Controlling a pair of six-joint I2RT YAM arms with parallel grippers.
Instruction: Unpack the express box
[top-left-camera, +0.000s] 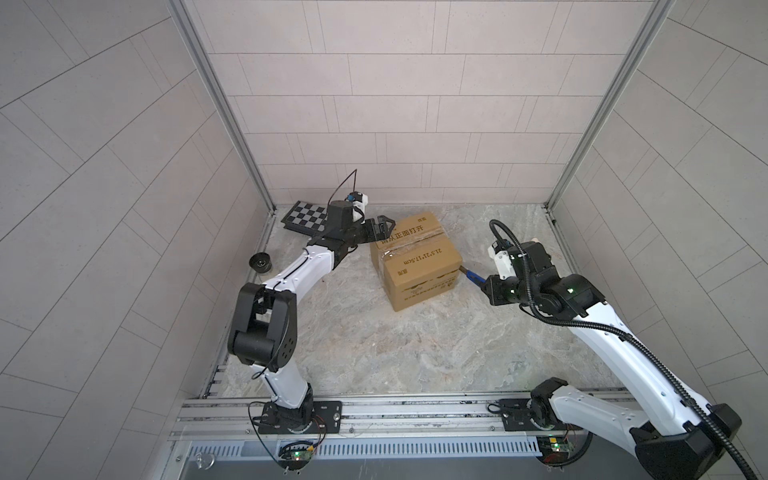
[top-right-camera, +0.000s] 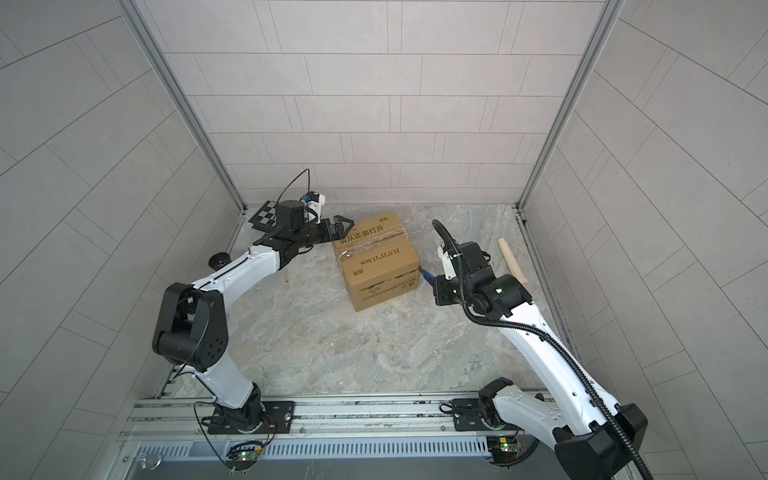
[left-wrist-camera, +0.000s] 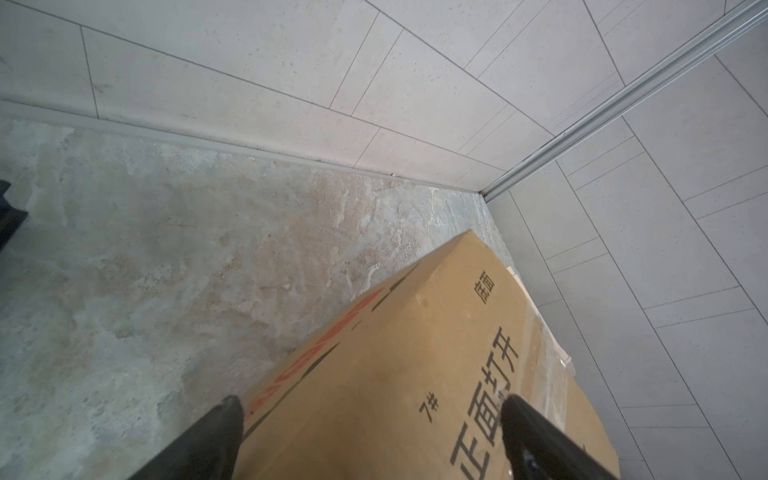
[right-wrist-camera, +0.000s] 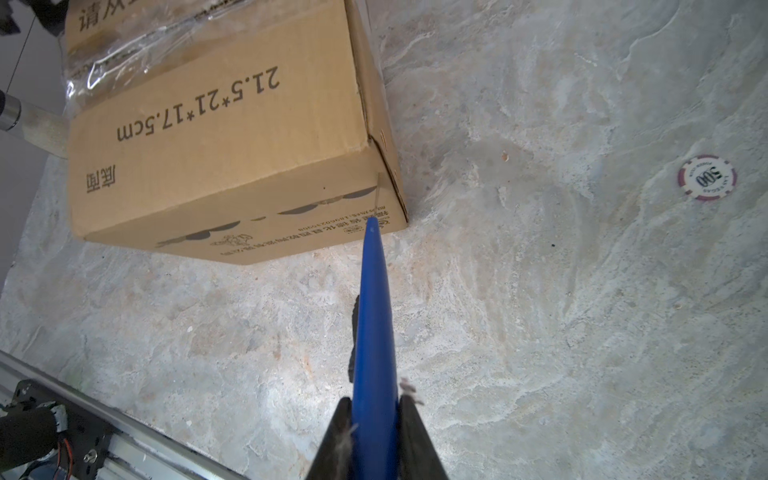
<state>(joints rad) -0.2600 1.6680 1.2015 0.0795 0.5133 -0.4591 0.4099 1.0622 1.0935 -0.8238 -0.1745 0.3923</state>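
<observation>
The express box (top-left-camera: 415, 257) (top-right-camera: 376, 262), a taped brown carton with black print, stands closed on the stone floor in both top views. My left gripper (top-left-camera: 384, 230) (top-right-camera: 343, 228) is open, its fingers straddling the box's (left-wrist-camera: 415, 365) top far-left edge; in the left wrist view the left gripper (left-wrist-camera: 370, 411) has cardboard between its fingertips. My right gripper (top-left-camera: 484, 284) (top-right-camera: 436, 286) (right-wrist-camera: 374, 409) is shut on a blue tool (top-left-camera: 471, 275) (right-wrist-camera: 374, 311). The tool's tip meets the lower right corner edge of the box (right-wrist-camera: 232, 124).
A checkered board (top-left-camera: 305, 216) (top-right-camera: 266, 214) lies at the back left behind the left wrist. A black round object (top-left-camera: 261, 262) sits by the left wall. A beige tube (top-right-camera: 513, 259) lies near the right wall, a poker chip (right-wrist-camera: 707, 178) on the floor nearby.
</observation>
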